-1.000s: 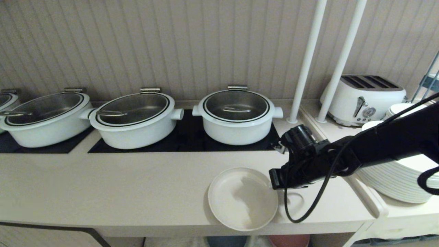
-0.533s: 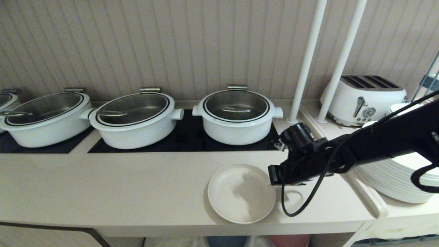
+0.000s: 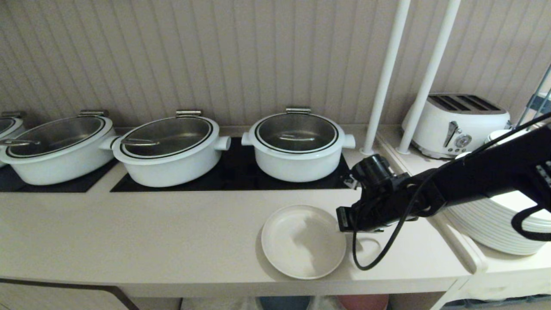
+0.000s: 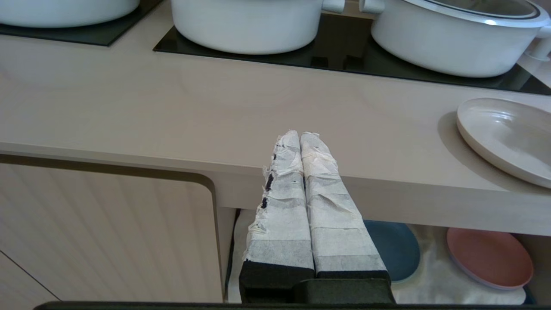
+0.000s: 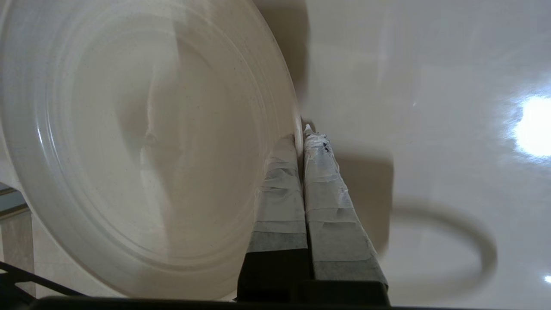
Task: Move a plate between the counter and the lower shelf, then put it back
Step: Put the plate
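plate (image 3: pixel 302 241): round, cream, smooth, low rim, just above the pale tabletop (image 3: pixel 129 241)
right hand (image 5: pixel 302 134): taped fingers pinched on plate's rim
left hand (image 4: pixel 300 137): closed, empty, below tabletop's front edge

Three white pots with glass lids are lined up along the ribbed wall (image 3: pixel 241 56): the left pot (image 3: pixel 58 148), the middle pot (image 3: pixel 170 148) and the right pot (image 3: pixel 298 144); each is set on a black hob panel (image 3: pixel 234 174); a fourth pot (image 3: pixel 7 125) is cut off at the far left edge. Two white poles (image 3: pixel 387 73) are stood to the right of the pots; a white toaster (image 3: pixel 456 122) is placed beyond them; a stack of white plates (image 3: pixel 495 228) is seen nearer. Under the slab, a blue plate (image 4: pixel 396 249) and a pink plate (image 4: pixel 490 258) are laid side by side, apart; a cupboard door (image 4: pixel 103 232) is shown beside them.
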`<state>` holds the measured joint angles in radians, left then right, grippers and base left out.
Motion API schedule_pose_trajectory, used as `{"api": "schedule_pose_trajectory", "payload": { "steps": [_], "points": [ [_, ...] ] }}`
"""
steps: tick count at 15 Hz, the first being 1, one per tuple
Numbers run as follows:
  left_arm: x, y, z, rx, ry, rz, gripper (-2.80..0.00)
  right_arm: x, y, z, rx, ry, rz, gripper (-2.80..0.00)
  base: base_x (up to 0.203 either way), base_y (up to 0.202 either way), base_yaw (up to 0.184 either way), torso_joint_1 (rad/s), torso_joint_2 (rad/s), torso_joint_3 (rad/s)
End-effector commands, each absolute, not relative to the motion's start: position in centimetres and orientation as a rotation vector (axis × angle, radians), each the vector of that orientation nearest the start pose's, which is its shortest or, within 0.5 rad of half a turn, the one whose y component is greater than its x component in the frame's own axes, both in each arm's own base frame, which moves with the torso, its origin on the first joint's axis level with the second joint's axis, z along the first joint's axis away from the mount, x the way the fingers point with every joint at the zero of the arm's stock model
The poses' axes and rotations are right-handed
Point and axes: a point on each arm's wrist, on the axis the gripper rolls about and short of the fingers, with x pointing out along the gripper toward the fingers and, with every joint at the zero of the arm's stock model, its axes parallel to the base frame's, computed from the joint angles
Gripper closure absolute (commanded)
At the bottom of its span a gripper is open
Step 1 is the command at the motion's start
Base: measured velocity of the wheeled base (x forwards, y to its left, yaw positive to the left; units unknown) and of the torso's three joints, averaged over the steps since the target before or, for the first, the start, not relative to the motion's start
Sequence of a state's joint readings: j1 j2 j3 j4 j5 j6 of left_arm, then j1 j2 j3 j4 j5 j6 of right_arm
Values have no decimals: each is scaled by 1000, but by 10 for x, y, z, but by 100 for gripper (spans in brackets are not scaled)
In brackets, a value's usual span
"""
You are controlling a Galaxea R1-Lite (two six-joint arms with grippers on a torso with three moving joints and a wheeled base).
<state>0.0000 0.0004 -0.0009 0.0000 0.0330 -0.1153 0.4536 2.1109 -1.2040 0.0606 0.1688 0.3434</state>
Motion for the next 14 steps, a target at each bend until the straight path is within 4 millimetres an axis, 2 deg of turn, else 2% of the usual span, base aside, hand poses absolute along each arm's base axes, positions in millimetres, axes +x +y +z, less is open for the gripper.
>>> {"api": "schedule_pose_trajectory", "payload": {
  "steps": [1, 7, 14],
  "points": [
    [-23, 1, 76, -117, -3, 34, 0, 340, 169, 82, 171, 1055, 396, 0, 0, 0, 0, 0, 0, 0],
    [-23, 1, 76, -117, -3, 34, 0, 349, 167, 88, 184, 1029, 390, 0, 0, 0, 0, 0, 0, 0],
    [-23, 1, 75, -117, -2, 34, 0, 353, 165, 81, 187, 1039, 376, 0, 0, 0, 0, 0, 0, 0]
  ]
}}
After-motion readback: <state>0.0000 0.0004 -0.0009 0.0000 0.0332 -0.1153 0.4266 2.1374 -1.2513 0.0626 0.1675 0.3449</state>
